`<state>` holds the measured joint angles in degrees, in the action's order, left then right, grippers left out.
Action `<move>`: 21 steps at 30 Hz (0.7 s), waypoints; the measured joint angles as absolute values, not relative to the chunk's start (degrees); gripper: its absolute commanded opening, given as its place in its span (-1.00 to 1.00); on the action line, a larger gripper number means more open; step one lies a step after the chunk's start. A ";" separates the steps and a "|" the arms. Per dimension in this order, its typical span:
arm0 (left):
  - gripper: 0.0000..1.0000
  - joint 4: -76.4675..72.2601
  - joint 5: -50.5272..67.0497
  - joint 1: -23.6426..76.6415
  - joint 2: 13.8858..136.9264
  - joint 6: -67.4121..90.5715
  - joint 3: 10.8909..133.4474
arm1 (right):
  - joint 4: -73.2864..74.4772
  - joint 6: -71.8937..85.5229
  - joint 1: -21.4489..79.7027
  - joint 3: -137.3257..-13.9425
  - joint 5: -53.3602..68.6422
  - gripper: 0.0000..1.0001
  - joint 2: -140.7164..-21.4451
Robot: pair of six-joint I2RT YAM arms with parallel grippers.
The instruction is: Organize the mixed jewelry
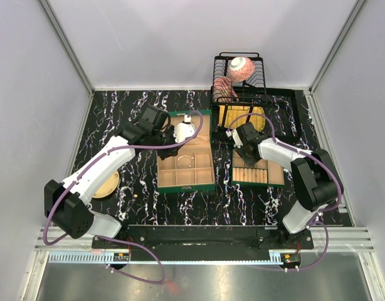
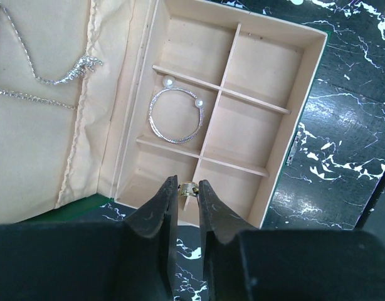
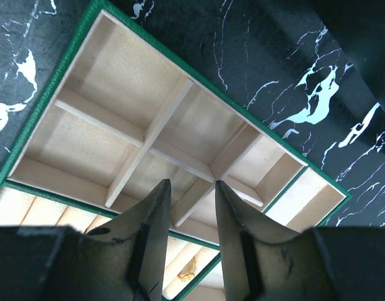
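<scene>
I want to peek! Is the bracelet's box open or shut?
Open: the box shows its compartments, the bracelet lying in one.

I work over a black marble-look tabletop [image 1: 136, 106] veined in white. Plain pale walls close it in: the back wall [image 1: 199, 37] at twelve o'clock, the left wall [image 1: 23, 94] at nine and the right wall [image 1: 368, 125] at three, meeting at aluminium corner posts [image 1: 66, 44]. At six o'clock lies a brushed metal sheet [image 1: 211, 282]. The light is soft and even, perhaps from overhead.
</scene>
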<state>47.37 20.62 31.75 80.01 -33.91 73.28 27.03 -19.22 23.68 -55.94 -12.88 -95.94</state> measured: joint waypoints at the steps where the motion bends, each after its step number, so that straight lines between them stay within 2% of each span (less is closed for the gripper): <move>1: -1.00 47.27 20.62 31.83 80.01 -33.89 73.28 | 26.94 -19.18 23.92 -55.96 -13.08 -0.24 -96.01; 12: -1.00 46.68 20.60 32.03 80.86 -33.47 73.80 | 25.19 -17.19 29.61 -56.53 -13.85 -0.32 -96.53; 21: -1.00 46.70 20.58 32.93 82.02 -33.23 74.06 | 25.63 -14.92 29.98 -58.74 -12.34 -0.31 -97.71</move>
